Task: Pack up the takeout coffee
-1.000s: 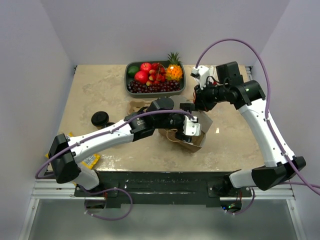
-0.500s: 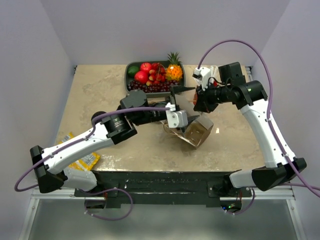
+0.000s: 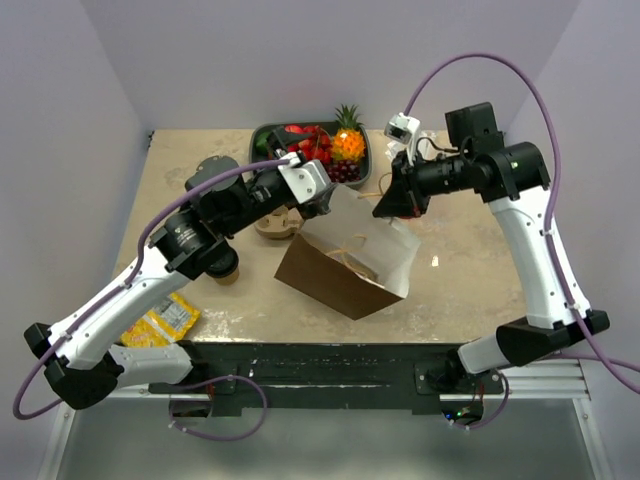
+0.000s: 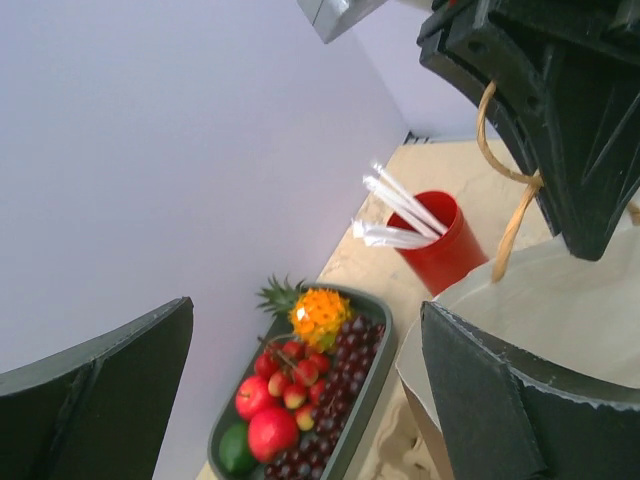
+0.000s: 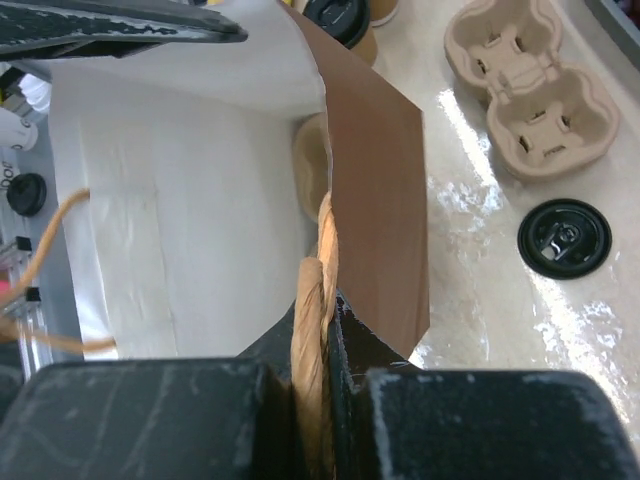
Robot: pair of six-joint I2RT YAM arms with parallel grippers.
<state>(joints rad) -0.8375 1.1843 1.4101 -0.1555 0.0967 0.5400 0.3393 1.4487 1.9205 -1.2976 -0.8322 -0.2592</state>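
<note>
The takeout coffee (image 5: pixel 345 20), a kraft cup with a black lid, stands on the table left of the bag; in the top view (image 3: pixel 227 270) my left arm partly hides it. My right gripper (image 5: pixel 325 300) is shut on the twisted paper handle (image 5: pixel 312 330) of a brown paper bag (image 3: pixel 345 270), white inside, and holds its mouth up and open. It also shows in the top view (image 3: pixel 387 206). My left gripper (image 4: pixel 310 400) is open and empty, raised at the bag's far rim (image 4: pixel 560 300), above the table (image 3: pixel 325 195).
A tan two-hole cup carrier (image 5: pixel 530 85) and a loose black lid (image 5: pixel 563 238) lie left of the bag. A fruit tray (image 3: pixel 357 173) stands at the back. A red cup of straws (image 4: pixel 435 235) stands by it. A yellow packet (image 3: pixel 160 320) lies at front left.
The right gripper has lifted the handle, and the bag, already open, is now higher. My left arm has pulled up and back to the left, away from the bag's mouth.
</note>
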